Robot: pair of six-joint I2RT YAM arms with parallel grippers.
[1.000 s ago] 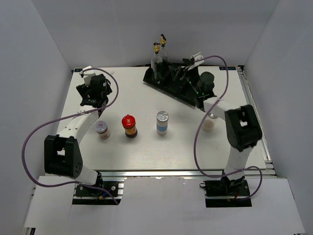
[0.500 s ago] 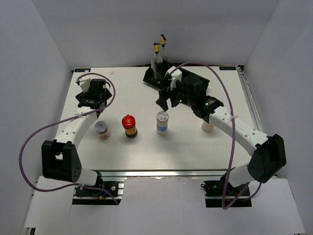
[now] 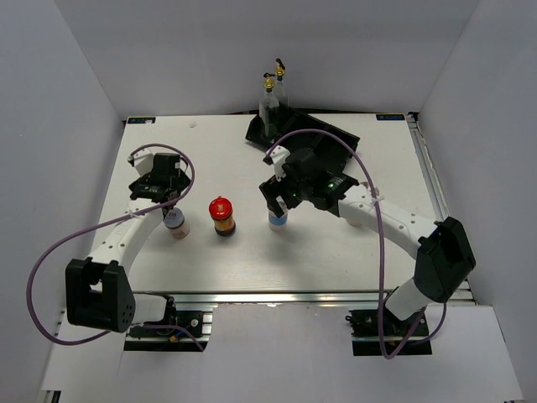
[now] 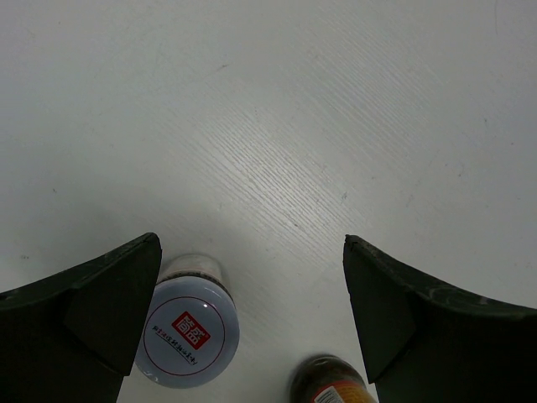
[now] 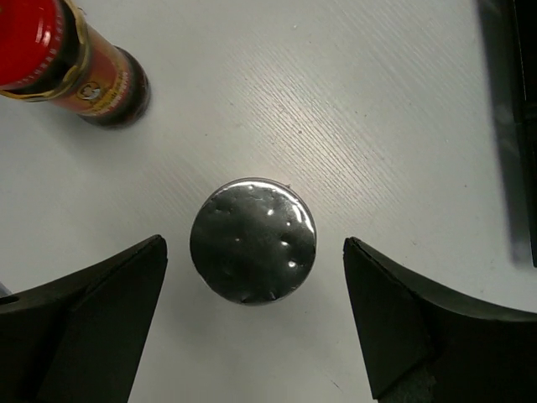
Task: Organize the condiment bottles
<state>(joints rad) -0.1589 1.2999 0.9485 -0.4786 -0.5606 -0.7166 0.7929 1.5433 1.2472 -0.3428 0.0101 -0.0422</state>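
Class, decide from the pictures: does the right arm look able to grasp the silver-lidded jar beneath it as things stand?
Probably yes. The right hand is open, directly above the silver-lidded jar, fingers either side, nothing between; the red-capped jar stands apart.

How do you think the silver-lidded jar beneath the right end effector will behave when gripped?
The jar looks rigid, so a firm squeeze probably will not deform it. Its shiny metal lid and round body may be slippery, and it would likely roll if tipped.
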